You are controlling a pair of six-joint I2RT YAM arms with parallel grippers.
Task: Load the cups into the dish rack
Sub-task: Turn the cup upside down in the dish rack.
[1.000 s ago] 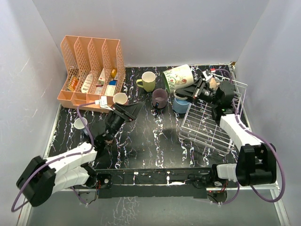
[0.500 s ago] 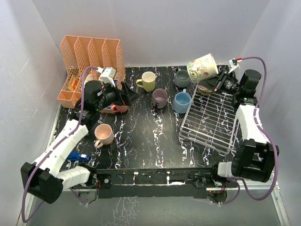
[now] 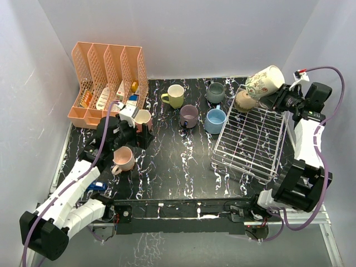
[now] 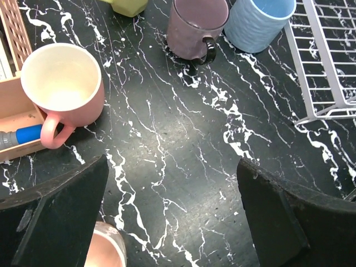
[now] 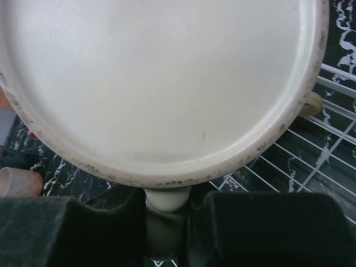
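Floral mug (image 3: 265, 82) — farther right, above dish rack (image 3: 250, 142)

Table: black top with white marble veining (image 3: 183, 161), slightly glossy, filling the floor of the enclosure.
Back wall: plain pale grey panel (image 3: 194, 39) rising from the table's far edge.
Left wall: same pale panel (image 3: 28, 100) along the table's left edge, faintly mottled.
Right wall: pale panel (image 3: 328, 50) along the table's right edge.
Rail: dark bar with metal fittings (image 3: 183, 210) running along the table's near edge.
Front sheet: shiny grey surface (image 3: 167, 247) just before the table's near edge.
Organizer: peach slotted plastic holder (image 3: 105, 64), four compartments, at the table's far left corner.
Light: soft and even, with a dull sheen at the table's middle and weak shadows.
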